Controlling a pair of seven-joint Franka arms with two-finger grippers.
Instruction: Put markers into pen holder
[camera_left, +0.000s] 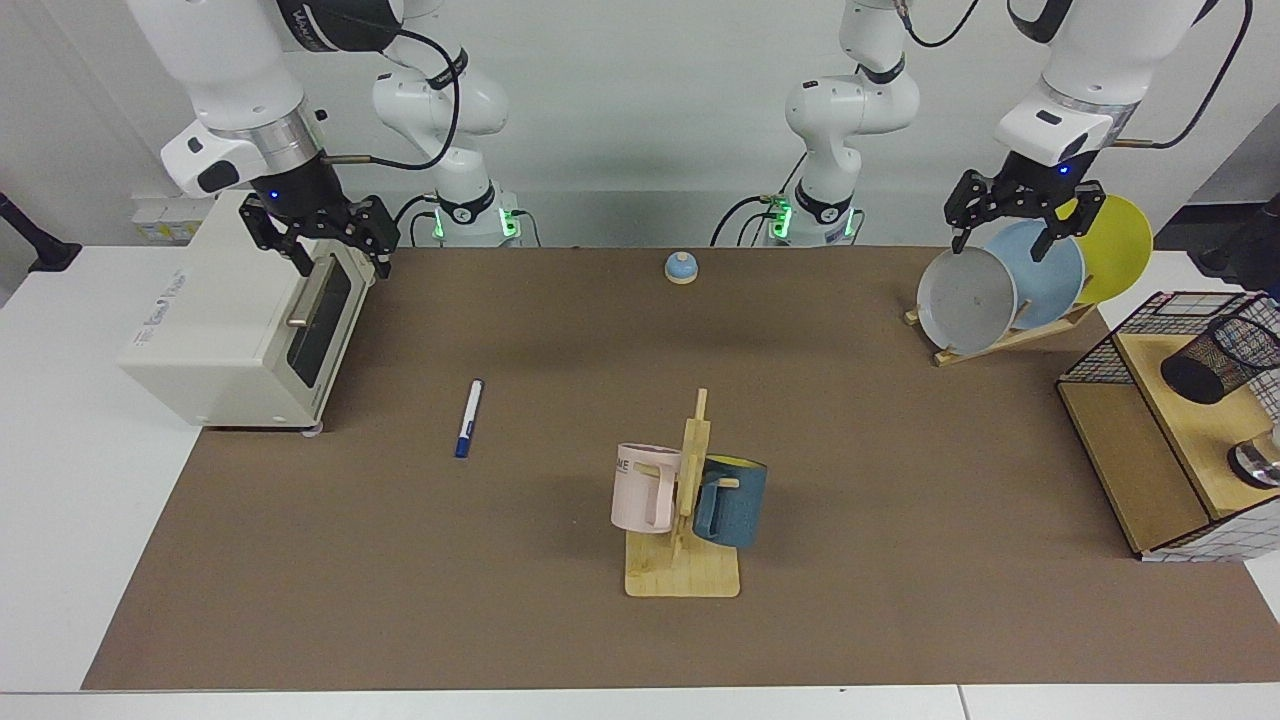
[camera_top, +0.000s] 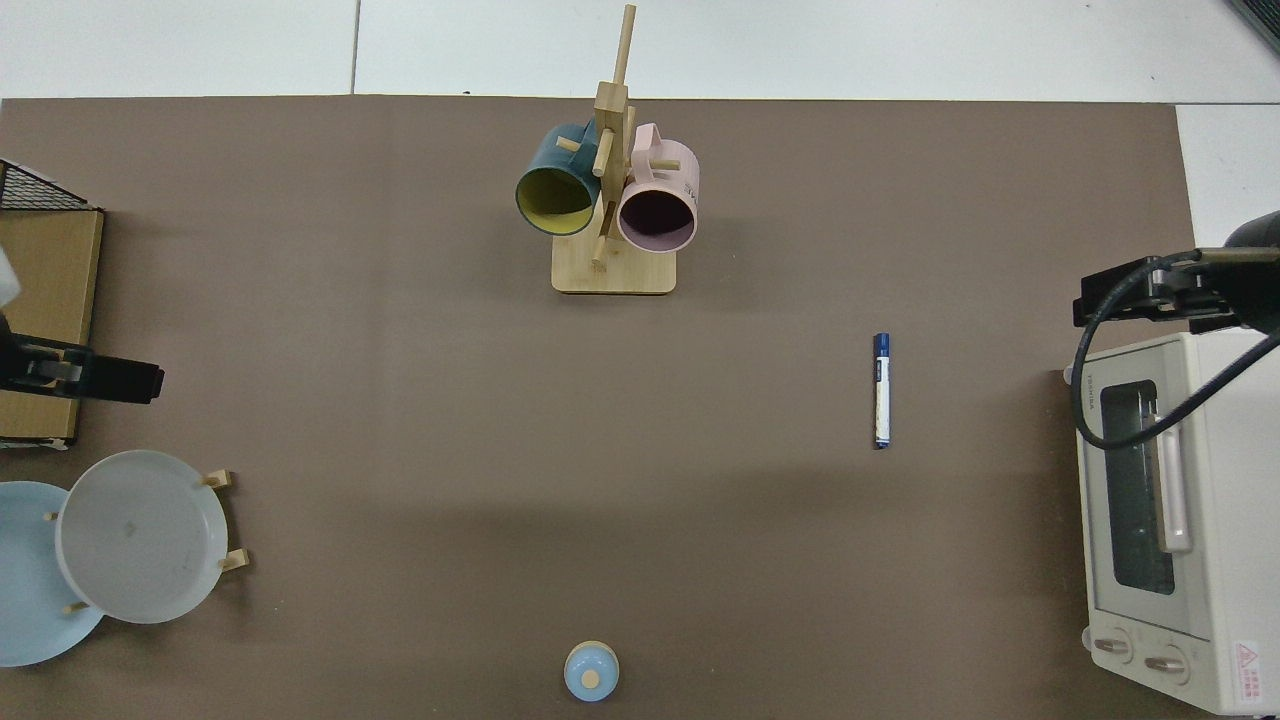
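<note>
Fingers on our right gripper (camera_left: 318, 243) and left gripper (camera_left: 1010, 222) look open, holding nothing; marker (camera_left: 468, 418) lies far from pen holder (camera_left: 1222, 357).

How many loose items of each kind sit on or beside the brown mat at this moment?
Markers: 1
Pen holders: 1
Mugs: 2
Plates: 3
Racks (mug tree, plate rack): 2
Toaster ovens: 1
Bells: 1
Wire-sided wooden boxes: 1
Glasses or jars: 1
Total: 13
</note>
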